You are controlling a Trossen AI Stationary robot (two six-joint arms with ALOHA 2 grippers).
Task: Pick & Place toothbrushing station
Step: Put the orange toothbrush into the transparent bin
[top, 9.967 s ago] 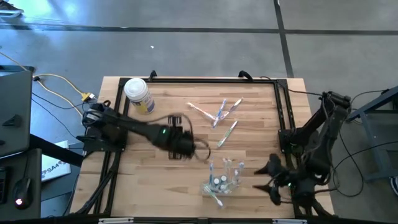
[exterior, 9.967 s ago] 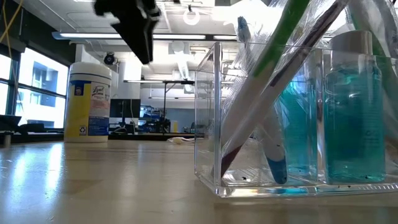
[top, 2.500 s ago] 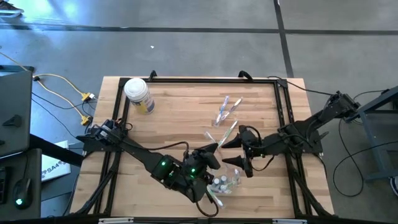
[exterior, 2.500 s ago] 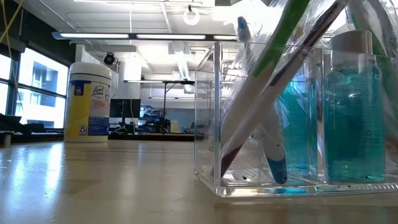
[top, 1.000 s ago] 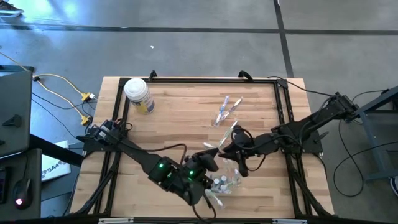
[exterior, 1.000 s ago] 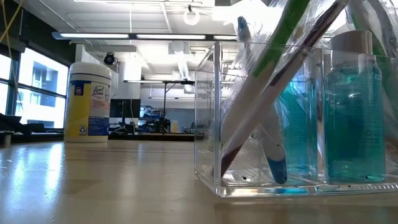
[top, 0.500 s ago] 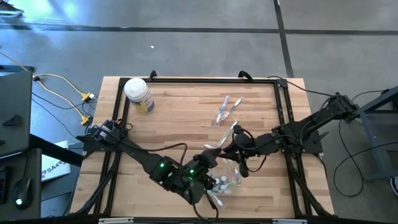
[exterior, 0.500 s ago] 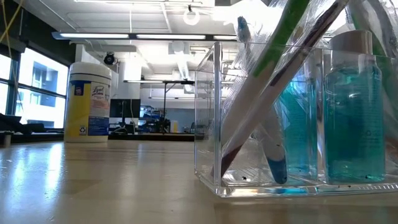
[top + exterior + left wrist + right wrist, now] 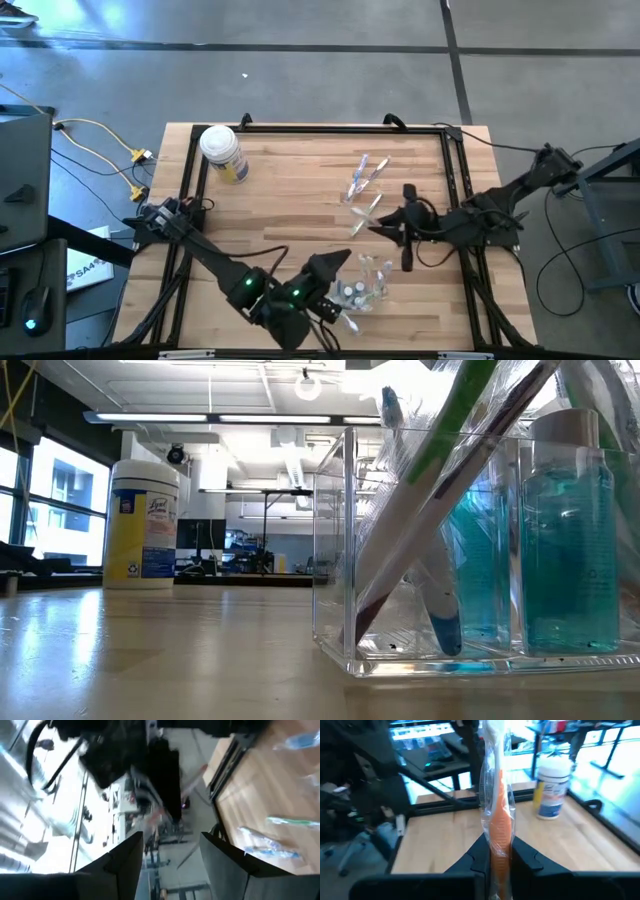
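Note:
The clear holder (image 9: 362, 290) stands near the table's front edge. In the low view the holder (image 9: 480, 540) has slanting toothbrushes and bottles of blue liquid in it. My left gripper (image 9: 330, 268) is just left of it, open with nothing between its fingers (image 9: 171, 840). My right gripper (image 9: 380, 229) is over the table's middle right, shut on a wrapped white and orange toothbrush (image 9: 495, 795). Loose wrapped toothbrushes (image 9: 362, 178) lie flat on the wood beyond it, and one more (image 9: 365, 213) lies beside my right gripper. My right gripper pinches the wrapped toothbrush between its two fingers at the orange part (image 9: 497, 847). The fingers come level from the table's right side. The toothbrush runs along them and sticks out past their tips, lifted clear of the table.
A white-lidded jar with a yellow label (image 9: 222, 152) stands at the far left corner and also shows in the low view (image 9: 145, 525). A black frame rail (image 9: 300, 127) runs along the table's edges. Bare wood lies between the jar and the holder.
My right gripper has drawn back toward the table's right and far edge, taking the wrapped toothbrush with it. My left gripper no longer meets that toothbrush and has pulled back toward the near edge, beside the holder.

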